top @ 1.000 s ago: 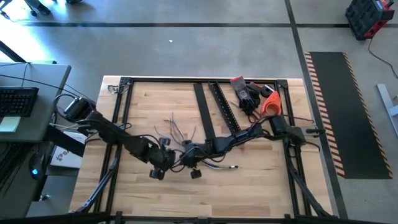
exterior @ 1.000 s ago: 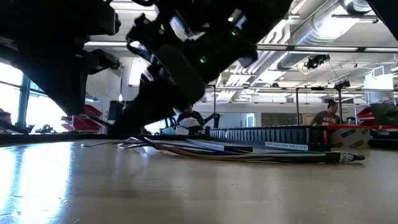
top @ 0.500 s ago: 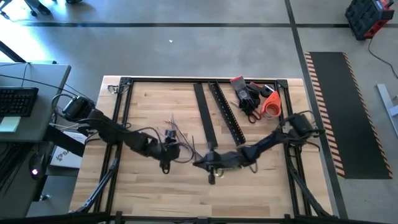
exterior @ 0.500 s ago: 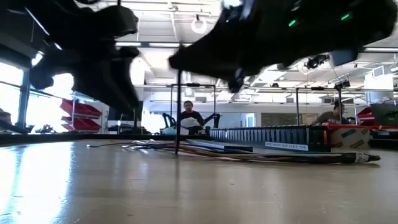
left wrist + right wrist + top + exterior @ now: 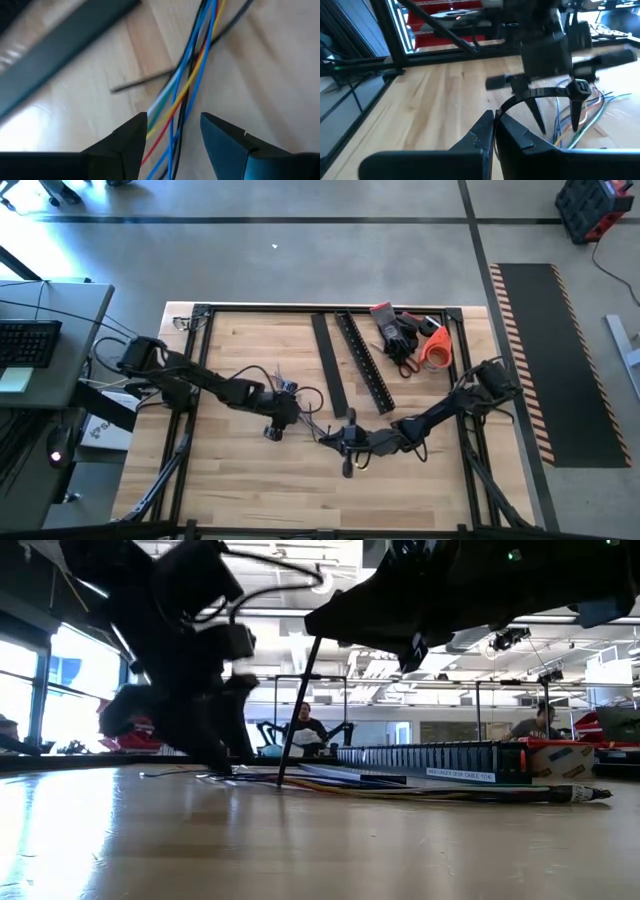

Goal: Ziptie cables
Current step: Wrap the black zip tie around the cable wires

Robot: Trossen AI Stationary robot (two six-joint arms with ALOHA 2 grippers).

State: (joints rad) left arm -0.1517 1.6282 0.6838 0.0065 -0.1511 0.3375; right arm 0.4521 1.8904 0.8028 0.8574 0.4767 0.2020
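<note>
While your left gripper (image 5: 172,132) hangs low over the table (image 5: 240,480) with its fingers apart, the cables (image 5: 192,75) run straight through the gap between them, and neither finger visibly presses on them. From its wrist you see the bunch as thin strands lying side by side: several blue, one yellow, one red, one pale green, plus dark ones, with a single dark strand crossing beneath at an angle. Your right gripper (image 5: 494,131) has its fingers pressed together on the tail of a black ziptie (image 5: 540,95); the strap arcs up from the fingertips to its square head, and the loop stands near the cables, though you cannot tell whether it goes round them.

From above, the cables (image 5: 300,402) sit left of the table's middle, fanned out around the left gripper (image 5: 283,412). Your left arm reaches in from the left edge, bent at the elbow. Your right arm stretches low from the right edge, its gripper (image 5: 347,448) just right of the bunch.

Two rails (image 5: 360,362) lie slanted at mid-table; gloves (image 5: 395,332) and an orange tool (image 5: 436,346) sit toward the far right corner.
</note>
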